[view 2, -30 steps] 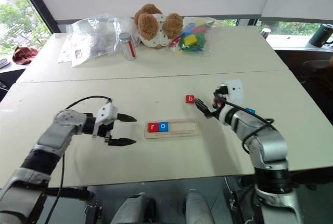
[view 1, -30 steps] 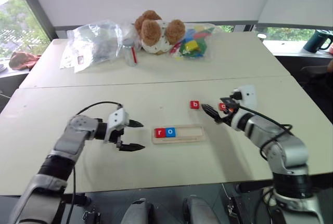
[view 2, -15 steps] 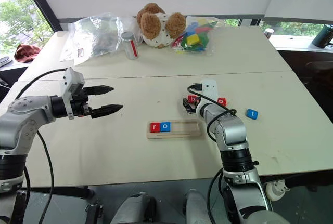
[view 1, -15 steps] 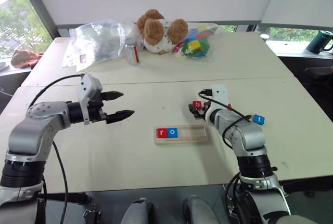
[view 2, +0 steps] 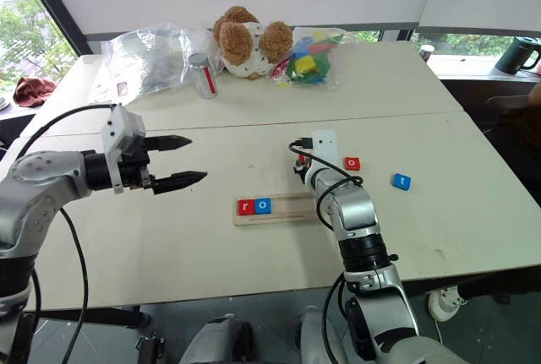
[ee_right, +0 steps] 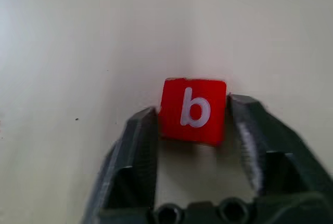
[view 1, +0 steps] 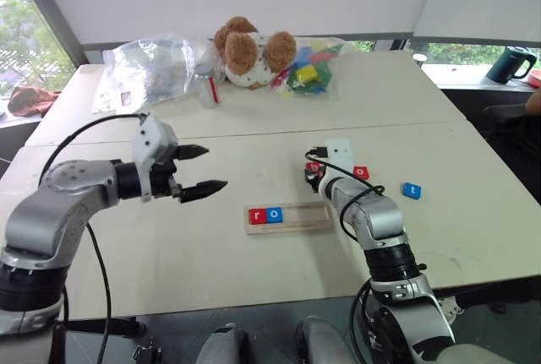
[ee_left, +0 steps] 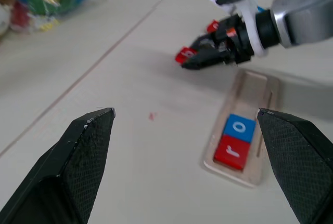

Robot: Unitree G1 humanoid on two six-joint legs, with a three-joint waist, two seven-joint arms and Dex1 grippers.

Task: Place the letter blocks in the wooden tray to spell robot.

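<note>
A: Letter blocks, count five. Locations?

B: Red "r" tile (view 1: 257, 215) and blue "o" tile (view 1: 275, 214), side by side at the left end of the wooden tray (view 1: 304, 219), flat in its groove. The rest of the groove is bare wood.

A: Tray position?

B: Lying lengthwise on the near table (view 1: 211, 254), between the two arms.

A: Remaining tiles?

B: Red "b" tile (ee_right: 193, 110), on the tabletop just beyond the tray's right end, pinched between the right gripper (ee_right: 193, 130) fingers (ee_right: 136, 135), one finger pressed against each side. Red tile (view 1: 361, 172), just to the right of that gripper, flat on the table. Blue "t" tile (view 1: 412, 190), further right, apart from the others.

A: Left gripper?

B: Left gripper (view 1: 203, 169), held in the air to the left of the tray, fingers spread wide, nothing between them.

A: Other stock?

B: Far table: teddy bear (view 1: 248, 51), bag of multicoloured toy blocks (view 1: 308, 70), clear plastic bag (view 1: 152, 73), small can (view 1: 207, 89). Dark mug (view 1: 510, 65) on the ledge at far right.
</note>
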